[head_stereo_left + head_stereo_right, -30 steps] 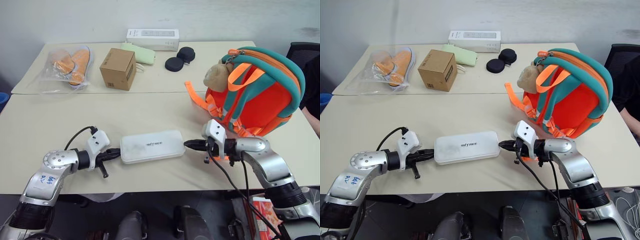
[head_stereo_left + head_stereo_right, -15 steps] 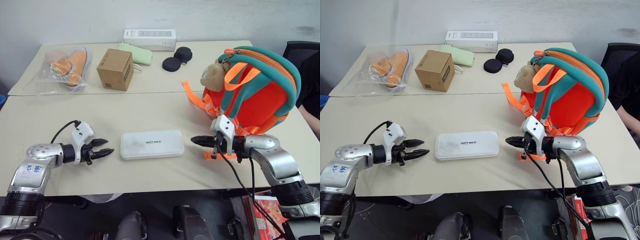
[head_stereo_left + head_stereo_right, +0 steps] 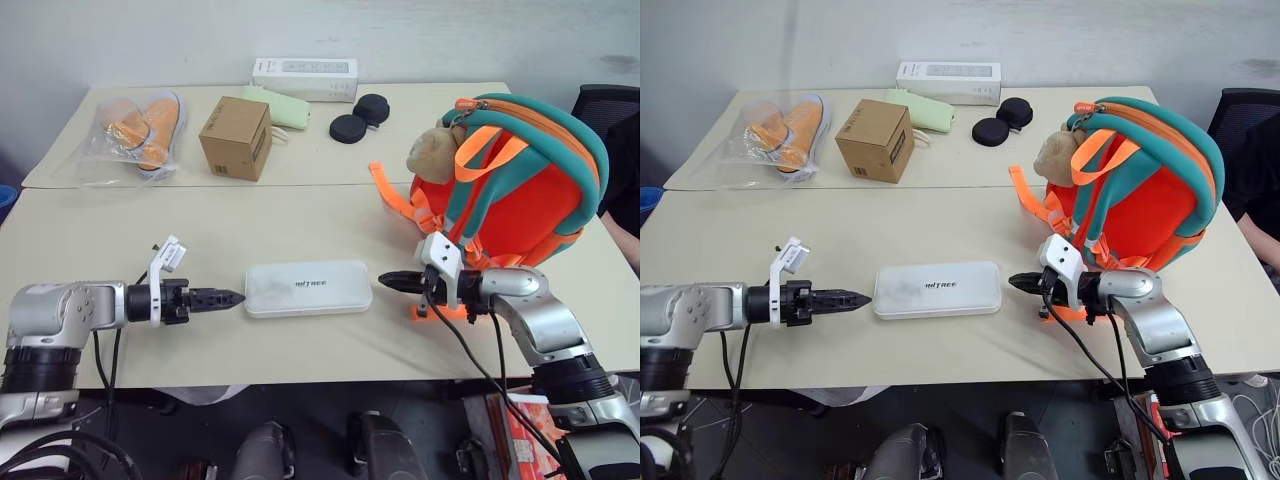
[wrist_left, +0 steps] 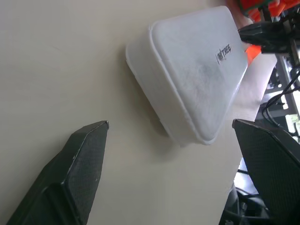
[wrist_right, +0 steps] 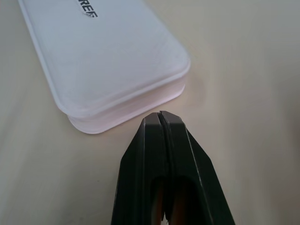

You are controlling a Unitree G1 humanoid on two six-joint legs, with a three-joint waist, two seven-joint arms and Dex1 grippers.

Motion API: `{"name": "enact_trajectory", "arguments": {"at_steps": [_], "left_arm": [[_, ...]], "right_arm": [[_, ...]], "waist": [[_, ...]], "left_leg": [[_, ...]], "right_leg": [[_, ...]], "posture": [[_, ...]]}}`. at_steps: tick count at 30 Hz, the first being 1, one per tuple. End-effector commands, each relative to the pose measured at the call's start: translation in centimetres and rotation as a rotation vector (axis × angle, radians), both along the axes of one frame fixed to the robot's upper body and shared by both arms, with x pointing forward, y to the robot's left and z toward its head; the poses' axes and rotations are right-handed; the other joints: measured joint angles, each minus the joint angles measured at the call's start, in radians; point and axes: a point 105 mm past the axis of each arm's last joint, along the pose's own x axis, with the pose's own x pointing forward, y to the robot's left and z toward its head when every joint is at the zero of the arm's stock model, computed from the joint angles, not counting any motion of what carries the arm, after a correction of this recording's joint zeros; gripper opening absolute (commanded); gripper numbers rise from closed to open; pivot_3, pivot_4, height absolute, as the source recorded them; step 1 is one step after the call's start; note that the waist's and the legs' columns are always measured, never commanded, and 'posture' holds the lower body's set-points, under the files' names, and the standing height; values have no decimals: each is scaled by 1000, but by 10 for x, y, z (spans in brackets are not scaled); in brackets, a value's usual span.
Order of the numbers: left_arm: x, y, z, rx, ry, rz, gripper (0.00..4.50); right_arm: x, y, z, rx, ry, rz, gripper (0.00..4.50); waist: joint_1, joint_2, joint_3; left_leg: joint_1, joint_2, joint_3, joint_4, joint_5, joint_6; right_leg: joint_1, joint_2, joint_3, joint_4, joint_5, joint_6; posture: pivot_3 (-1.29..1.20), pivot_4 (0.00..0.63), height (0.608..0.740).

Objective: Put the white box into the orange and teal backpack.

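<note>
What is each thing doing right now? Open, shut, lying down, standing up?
white box: closed, lying flat on the table, not held.
orange and teal backpack: standing upright; I can't see an opening.
left pincer: open, pointing at the box's end, not touching.
right pincer: shut, holding nothing, just off the box's other end.
brown cardboard cube: closed, upright.
shoes: inside a clear bag.

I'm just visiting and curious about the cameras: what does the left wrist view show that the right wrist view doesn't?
The left wrist view has the left gripper open, its fingers wide apart, and the orange and teal backpack past the box. The right wrist view has the right gripper shut, just short of the box's end. Both show the white box lying flat on the table, ungripped.
</note>
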Motion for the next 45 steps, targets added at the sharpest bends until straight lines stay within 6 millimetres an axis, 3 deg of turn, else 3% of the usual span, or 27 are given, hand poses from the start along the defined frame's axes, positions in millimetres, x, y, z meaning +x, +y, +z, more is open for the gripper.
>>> {"name": "enact_trajectory", "arguments": {"at_steps": [1,9,18,21,23,30,35,38,41,45], "left_arm": [[3,-20,-12,-21,85,-30,4474],[6,-56,-26,22,86,-146,4474],[16,-72,-18,-19,68,-153,4474],[15,-74,-4,-86,51,-181,3907],[13,-75,3,-106,40,-202,3287],[-1,-82,12,-172,37,-263,1429],[-9,-90,25,-237,17,-279,1357],[-12,-90,30,-257,-19,-258,1357],[-8,-79,50,-351,-88,-180,1357],[-10,-58,73,-432,-194,-65,1357]], "right_arm": [[-2,5,6,2,-40,25,0],[-3,7,4,7,-39,28,0],[-4,12,1,42,-29,14,0],[-6,11,-1,41,-28,10,0],[-6,10,-2,45,-28,3,0],[-7,14,1,85,-26,-25,0],[-9,7,9,117,-34,-66,0],[-13,-7,17,139,-40,-124,0],[-29,-37,35,215,7,-212,585],[-51,-80,64,290,20,-326,1931]], "waist": [[2,0,0],[7,0,-1],[26,1,-1],[24,0,-1],[21,0,-1],[16,-1,0],[14,-1,0],[15,-1,0],[22,-2,0],[22,-2,1]], "left_leg": [[0,-1,0,0,0,0],[0,-1,0,1,0,0],[1,-2,-1,3,0,1],[0,-2,-1,3,0,1],[0,-1,-1,3,0,1],[0,0,-1,3,1,0],[-1,0,-2,3,1,-1],[-2,0,-3,2,1,-1],[-2,-1,-3,3,1,0],[-2,0,-5,2,1,0]], "right_leg": [[0,0,-1,0,0,0],[1,-2,-1,1,0,0],[1,-2,-1,2,0,0],[1,-2,-1,2,0,0],[1,-2,-1,2,0,0],[0,-1,-1,2,0,0],[0,-1,2,2,0,0],[0,-1,6,1,0,0],[0,-1,6,1,0,0],[1,-1,5,0,0,0]], "posture": [[0,150,740],[0,150,740],[0,150,740],[0,150,740],[0,150,740],[0,150,740],[0,150,740],[0,150,740],[0,150,740],[0,150,740]]}}
